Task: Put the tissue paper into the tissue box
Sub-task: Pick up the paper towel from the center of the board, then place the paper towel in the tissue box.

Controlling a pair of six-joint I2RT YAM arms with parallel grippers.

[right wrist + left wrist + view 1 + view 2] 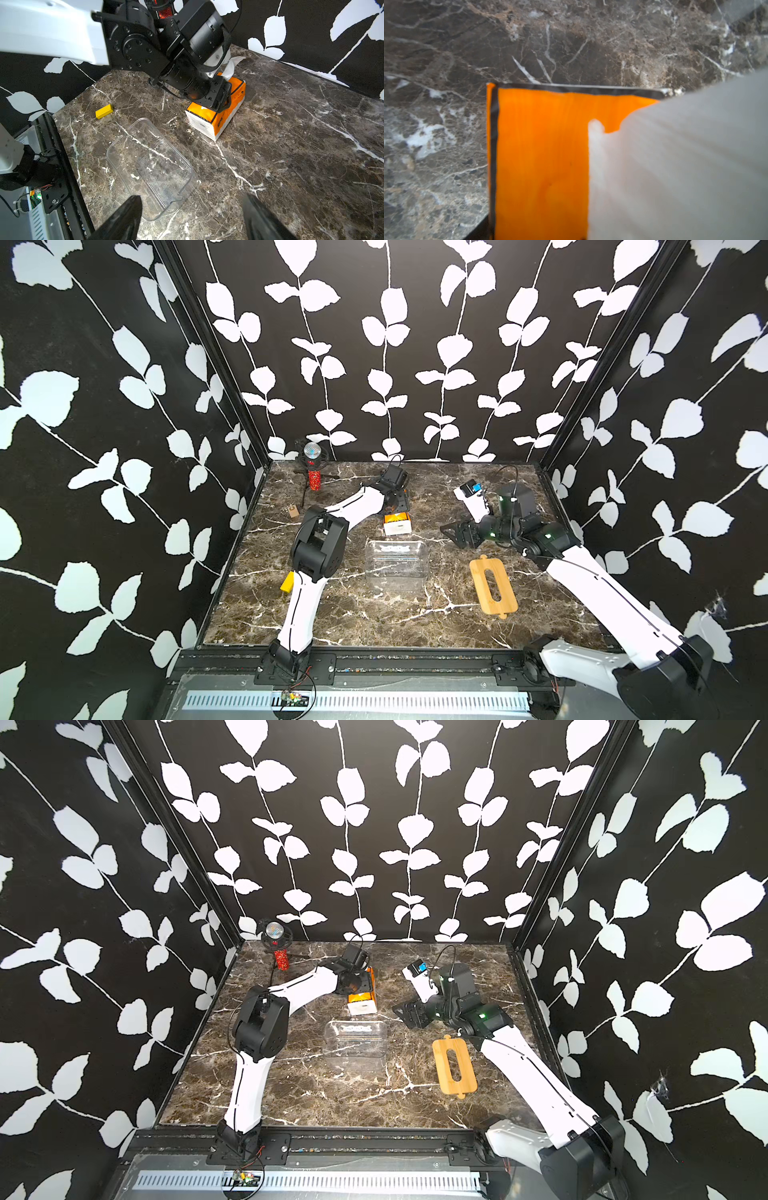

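Note:
The tissue paper (397,526) (360,1003) is an orange and white pack lying on the marble table behind the tissue box. My left gripper (221,99) is down over its middle from above, its jaws pressed against the pack's two long sides. A white sheet (231,66) sticks up beside the wrist. In the left wrist view the orange top (542,155) takes up only the middle of the frame, and the fingers are hidden. The tissue box (397,566) (355,1042) (149,166) is clear, empty and lidless. My right gripper (191,218) (451,531) hovers open near the box's corner, holding nothing.
The bamboo lid (493,587) (454,1067) with its oval slot lies flat right of the box. A yellow block (286,584) (104,111) sits by the left arm. A microphone on a stand (311,468) stands at the back left, with a small wooden piece (293,512) near the left wall.

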